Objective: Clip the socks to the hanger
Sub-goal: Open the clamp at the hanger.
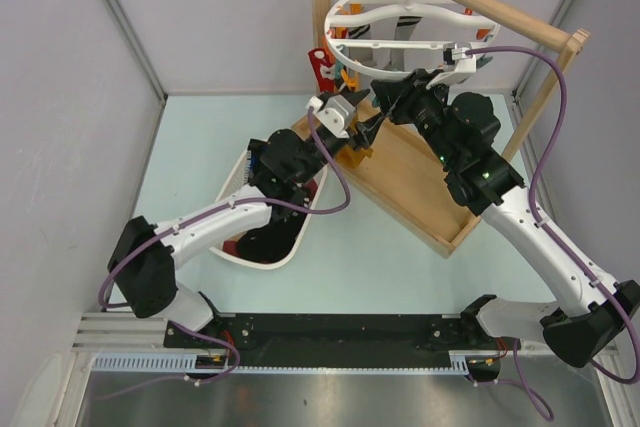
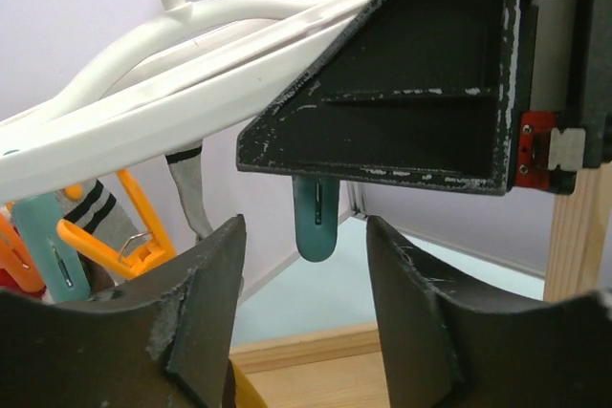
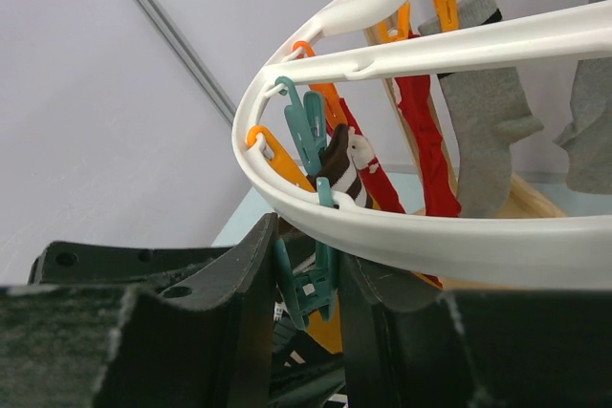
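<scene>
The white ring hanger point(image 1: 410, 22) hangs by its hook from a wooden rail. Red point(image 3: 426, 140), grey point(image 3: 488, 131) and brown-striped point(image 3: 344, 164) socks hang from its clips. My right gripper point(image 3: 308, 265) reaches up under the ring's near edge, shut on a teal clip point(image 3: 320, 289). My black left gripper shows just below that clip. My left gripper point(image 2: 305, 236) stands open right beside it, nothing between its fingers; the teal clip's tip point(image 2: 316, 222) hangs just above the gap. In the top view the left gripper point(image 1: 358, 125) and right gripper point(image 1: 385, 107) nearly touch.
A white basket point(image 1: 232, 247) at the left holds dark and red socks point(image 1: 265, 237). The rail's wooden base point(image 1: 410, 182) lies under both grippers, with uprights at the back and right. Orange clips point(image 2: 105, 236) and a grey striped sock point(image 2: 186, 193) hang left of the left gripper.
</scene>
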`<move>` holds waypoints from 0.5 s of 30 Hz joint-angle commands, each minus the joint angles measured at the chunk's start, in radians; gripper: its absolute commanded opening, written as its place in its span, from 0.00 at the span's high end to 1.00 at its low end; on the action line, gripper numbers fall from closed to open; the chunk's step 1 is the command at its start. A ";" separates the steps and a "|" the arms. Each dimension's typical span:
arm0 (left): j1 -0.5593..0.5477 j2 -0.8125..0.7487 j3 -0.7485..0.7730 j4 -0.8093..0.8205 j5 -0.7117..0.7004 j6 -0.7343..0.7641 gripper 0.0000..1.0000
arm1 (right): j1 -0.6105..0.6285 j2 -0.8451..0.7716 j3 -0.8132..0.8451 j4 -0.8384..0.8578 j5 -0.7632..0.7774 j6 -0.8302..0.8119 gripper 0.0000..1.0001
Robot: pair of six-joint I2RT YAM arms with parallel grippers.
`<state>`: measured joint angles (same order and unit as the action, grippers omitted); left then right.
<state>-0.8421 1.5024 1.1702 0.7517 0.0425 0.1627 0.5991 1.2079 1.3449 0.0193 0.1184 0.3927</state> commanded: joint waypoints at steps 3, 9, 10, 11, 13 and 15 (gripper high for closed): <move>0.006 0.015 0.042 0.047 0.048 0.005 0.51 | -0.002 0.004 0.040 0.024 -0.026 0.011 1.00; 0.005 0.019 0.036 0.075 0.051 -0.035 0.75 | -0.016 0.010 0.039 0.034 -0.106 0.017 0.98; 0.005 0.018 0.032 0.081 0.050 -0.055 0.78 | -0.024 0.013 0.039 0.042 -0.138 0.018 0.93; 0.005 0.018 0.026 0.087 0.048 -0.067 0.80 | -0.027 0.015 0.039 0.047 -0.154 0.020 0.89; 0.006 0.018 0.020 0.103 0.045 -0.104 0.86 | -0.033 0.016 0.039 0.057 -0.189 0.026 0.79; 0.005 0.019 0.014 0.107 0.042 -0.124 0.90 | -0.042 0.016 0.039 0.062 -0.210 0.029 0.71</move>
<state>-0.8398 1.5219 1.1717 0.7811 0.0662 0.1181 0.5659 1.2152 1.3472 0.0422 0.0154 0.4007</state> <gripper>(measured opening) 0.176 0.316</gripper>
